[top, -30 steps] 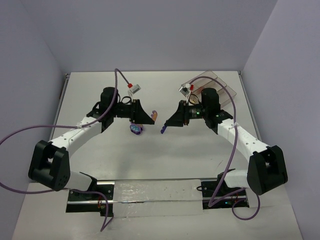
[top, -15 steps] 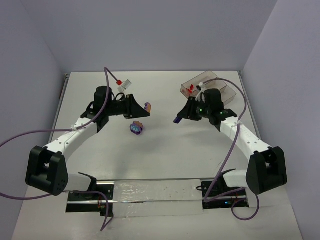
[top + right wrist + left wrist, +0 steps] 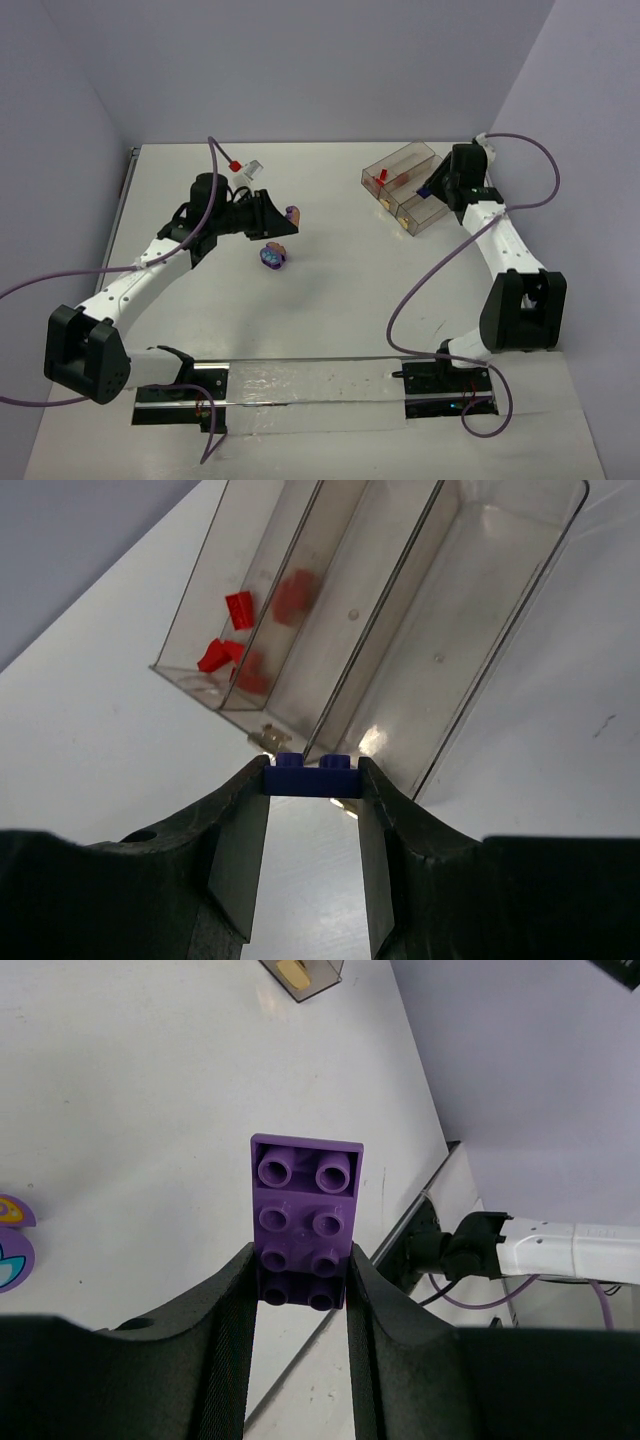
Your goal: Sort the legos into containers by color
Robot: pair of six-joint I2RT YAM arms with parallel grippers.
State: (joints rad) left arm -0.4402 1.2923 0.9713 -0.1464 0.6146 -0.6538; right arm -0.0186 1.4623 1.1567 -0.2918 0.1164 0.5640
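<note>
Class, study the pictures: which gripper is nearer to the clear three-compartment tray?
Right. The right gripper, holding a blue brick, is right at the edge of the tray. The left gripper, holding a purple brick, is well away to the tray's left.

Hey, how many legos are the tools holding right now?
2. A purple plate is pinched in the left tool; a dark blue brick is pinched in the right tool, close to the clear tray. Neither grip shows another.

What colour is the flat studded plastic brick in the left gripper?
Purple brick; best in left wrist view.
</note>
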